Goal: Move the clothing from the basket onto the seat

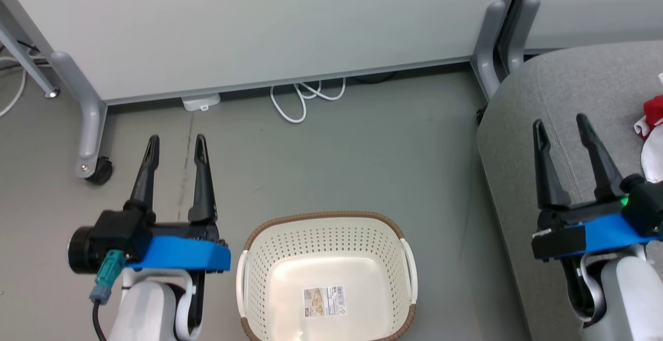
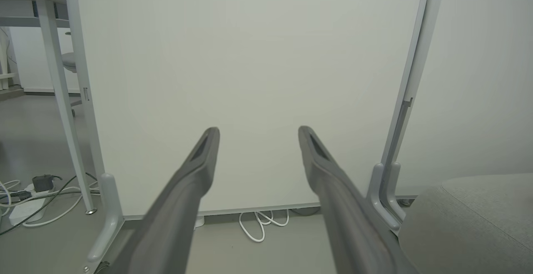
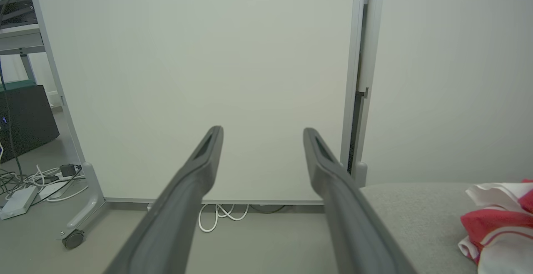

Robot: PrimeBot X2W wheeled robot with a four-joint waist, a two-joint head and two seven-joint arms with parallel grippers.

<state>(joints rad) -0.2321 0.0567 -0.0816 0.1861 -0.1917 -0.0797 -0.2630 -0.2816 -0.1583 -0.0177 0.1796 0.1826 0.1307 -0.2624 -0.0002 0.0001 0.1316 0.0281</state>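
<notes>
Clothing (image 3: 487,222): floppy bright red fabric with white lining and a white stripe, crumpled in a soft heap on the seat (image 1: 570,87) towards its right side. The picture edge cuts it off and any lettering is too small to read.

Seat: large, light grey woven upholstery with rounded edges and one stitched seam. It stands on the floor (image 1: 362,149) to the right of the basket (image 1: 326,217), apart from it.

Basket: small, cream-white plastic in a rounded-rectangle shape, with walls pierced by rows of round holes. It has a brown woven-look rim and white side handles. It sits on the floor between the two arms, its smooth bottom in plain view and bearing a barcode label (image 1: 325,301).

Left tool (image 1: 176,141): two long, dark, tapered fingers spread wide with only air between them, over the floor just left of the basket.

Right tool (image 1: 560,122): same build, spread wide and holding nothing. It hangs over the seat's left part, near the clothing but apart from it.

Surroundings: a white partition panel (image 1: 259,19) with grey metal legs stands behind the basket, with a black caster (image 1: 102,170) at its left foot. A white cable (image 1: 300,100) lies looped under the panel's lower edge.
</notes>
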